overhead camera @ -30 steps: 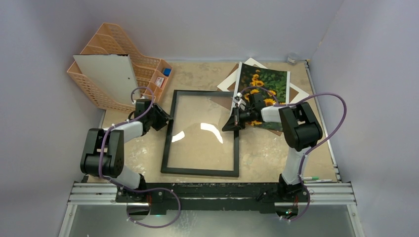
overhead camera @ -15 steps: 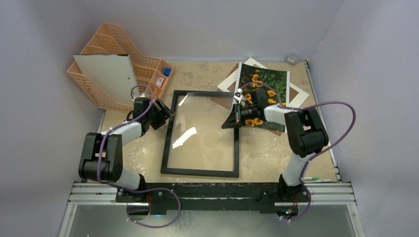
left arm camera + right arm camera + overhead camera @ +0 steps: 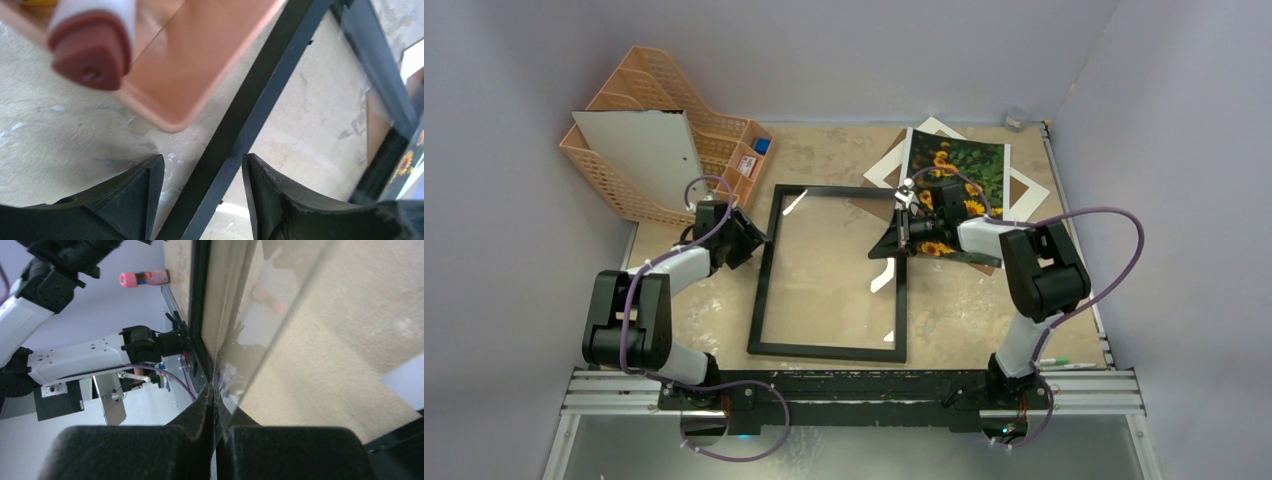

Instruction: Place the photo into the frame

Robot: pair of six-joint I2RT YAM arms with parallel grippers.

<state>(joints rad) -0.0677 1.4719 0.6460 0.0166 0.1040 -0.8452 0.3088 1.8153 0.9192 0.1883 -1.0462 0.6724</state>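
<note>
Change: glare on the glass has slid from mid-pane toward the right border, and the right end effector (image 3: pixel 886 250) has crept a little farther from its base.
Left end effector (image 3: pixel 202 165): released, its two dark fingers spread on either side of the frame's left border, which runs up between them. They do not clamp it.
Right end effector: clenched, fingertips pressed together at the frame's right border, where the clear pane rises from them in the wrist view. Whether the pane's edge is nipped between them cannot be told.
Frame (image 3: pixel 769 280): black-edged, on the desk (image 3: pixel 984 310), spanning the gap between the two end effectors, with bare desk showing through the glass.
Photo (image 3: pixel 969 165): sunflower print outside the frame, just beyond and to the right of the right end effector, lying on the white mat board (image 3: pixel 884 165). Its near part is hidden under that arm's wrist.
Orange organiser (image 3: pixel 639 90): just beyond the left end effector. In the wrist view its corner sits beside the frame's border, with a red-capped tube (image 3: pixel 92 50) blurred inside it.
</note>
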